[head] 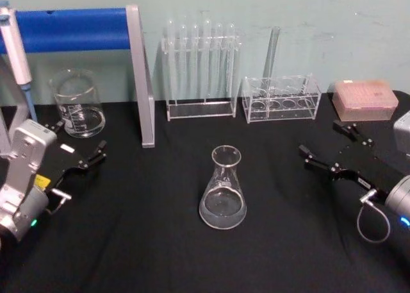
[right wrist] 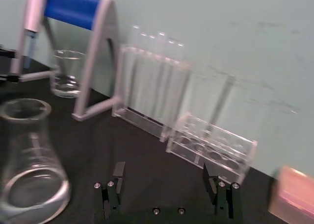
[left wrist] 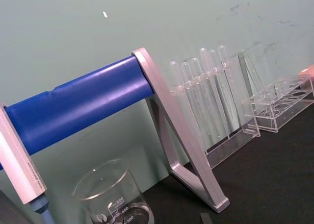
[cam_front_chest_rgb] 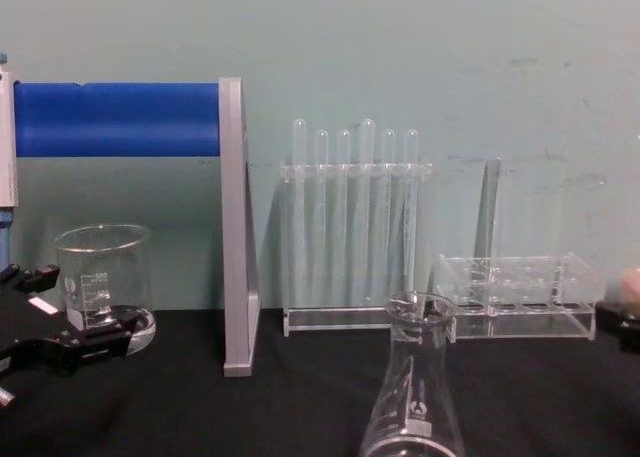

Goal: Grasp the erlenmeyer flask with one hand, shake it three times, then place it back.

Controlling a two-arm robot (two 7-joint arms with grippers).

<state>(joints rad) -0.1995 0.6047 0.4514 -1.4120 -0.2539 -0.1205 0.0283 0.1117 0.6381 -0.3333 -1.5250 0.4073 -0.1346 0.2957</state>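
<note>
Clear conical glass erlenmeyer flask (head: 223, 190), upright at the middle of the matte black desk (head: 160, 242), untouched. Toward the right edge, black right gripper (head: 319, 139), flat jaws apart, empty. Toward the left edge, left gripper (head: 101, 150), likewise spread.

1 erlenmeyer flask (head: 223, 190) mid-table; 1 beaker (head: 77, 104) near back left corner; 2 clear racks along back edge: tall rack (head: 200, 109) with 6 test tubes (cam_front_chest_rgb: 366, 197), low rack (head: 282, 111) with 1 lone tube (head: 272, 52); 1 pink box (head: 365, 99) at back right corner; 1 blue-barred stand (head: 140, 75); 1 pipette (head: 14, 46); 2 grippers: left gripper (head: 80, 139) at left edge, right gripper (head: 320, 139) at right edge
</note>
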